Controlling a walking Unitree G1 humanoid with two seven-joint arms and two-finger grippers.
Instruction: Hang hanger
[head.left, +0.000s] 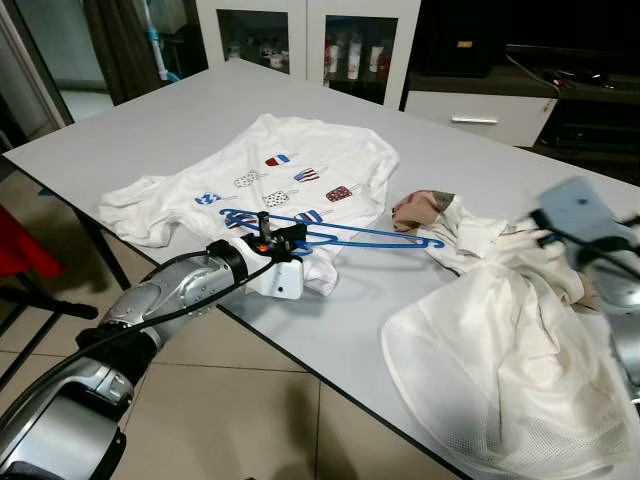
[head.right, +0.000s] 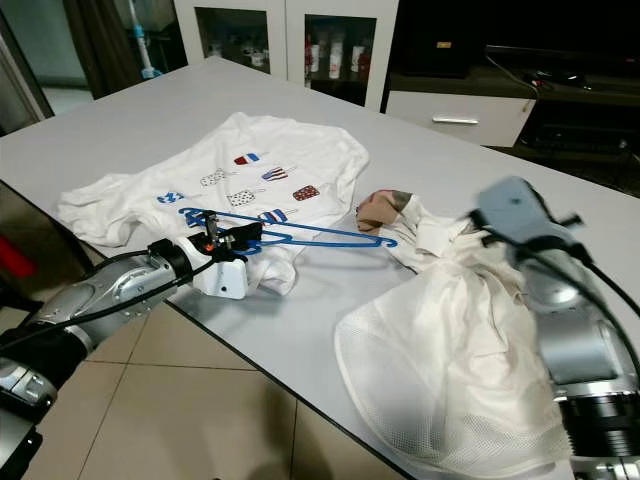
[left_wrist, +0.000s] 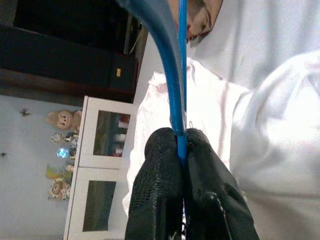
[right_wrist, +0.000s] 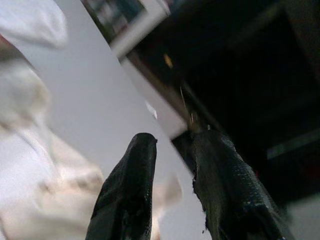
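Note:
A blue wire hanger (head.left: 340, 236) is held in the air above the lower edge of a white T-shirt (head.left: 290, 165) printed with ice lollies, flat on the grey table (head.left: 170, 120). My left gripper (head.left: 283, 238) is at the shirt's near hem, shut on the hanger; its black fingers (left_wrist: 160, 165) pinch the blue rod (left_wrist: 175, 75) in the left wrist view. My right gripper (right_wrist: 175, 142) is raised over the table's right side, slightly open and holding nothing. The right arm (head.right: 530, 240) hovers above a heap of white clothes (head.left: 500, 340).
A crumpled patterned cloth (head.left: 425, 205) lies by the hanger's hook end. White glass-door cabinets (head.left: 310, 40) and a dark TV stand (head.left: 560, 90) stand behind the table. The table's near edge (head.left: 330, 370) drops to a tiled floor. Something red (head.left: 20, 245) sits at far left.

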